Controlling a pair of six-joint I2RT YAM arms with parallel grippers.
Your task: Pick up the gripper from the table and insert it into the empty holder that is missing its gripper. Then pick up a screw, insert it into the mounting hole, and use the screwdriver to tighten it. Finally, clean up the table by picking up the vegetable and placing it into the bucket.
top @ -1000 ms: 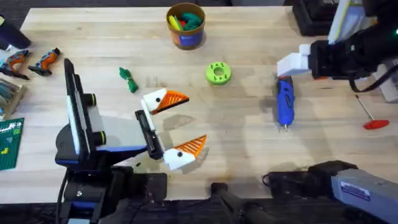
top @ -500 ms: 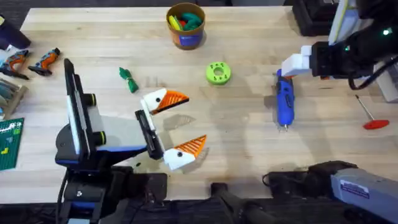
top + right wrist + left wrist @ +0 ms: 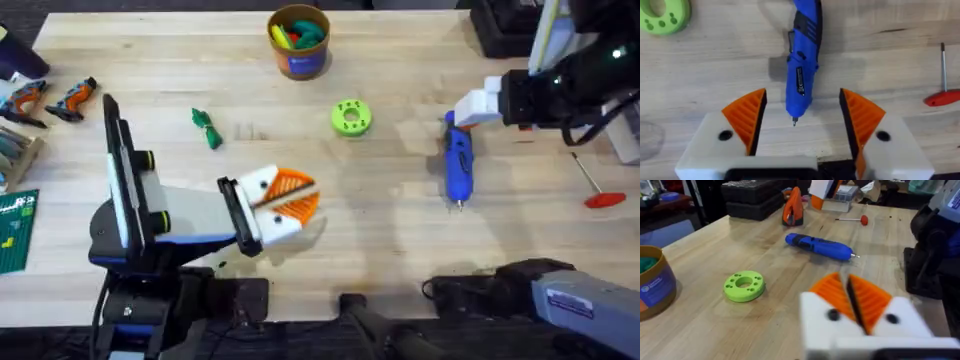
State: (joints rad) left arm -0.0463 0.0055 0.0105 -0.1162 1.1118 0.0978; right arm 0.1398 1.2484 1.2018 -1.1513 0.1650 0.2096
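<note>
The blue screwdriver (image 3: pixel 458 165) (image 3: pixel 820 246) (image 3: pixel 802 55) lies on the table (image 3: pixel 380 230) at the right. My right gripper (image 3: pixel 470 106) (image 3: pixel 802 102) hovers over its far end, open, its orange pads either side of it and not touching it. At the centre-left my left gripper (image 3: pixel 292 196) (image 3: pixel 850 287) is shut with nothing in it, and both its white mounts carry orange pads. The dark green vegetable (image 3: pixel 206 127) lies at the left. The bucket (image 3: pixel 298 42) (image 3: pixel 652 287) stands at the far edge. The loose gripper piece and the screw are out of view.
A lime-green disc (image 3: pixel 350 117) (image 3: pixel 744 285) (image 3: pixel 662 15) lies between the bucket and the screwdriver. A red-handled driver (image 3: pixel 597 190) (image 3: pixel 942 97) lies at the right edge. Orange-and-black hand tools (image 3: pixel 72 97) and a green board (image 3: pixel 15 230) sit at the left.
My left gripper's fingers have closed together from wide open. My right gripper has shifted slightly to the right above the screwdriver.
</note>
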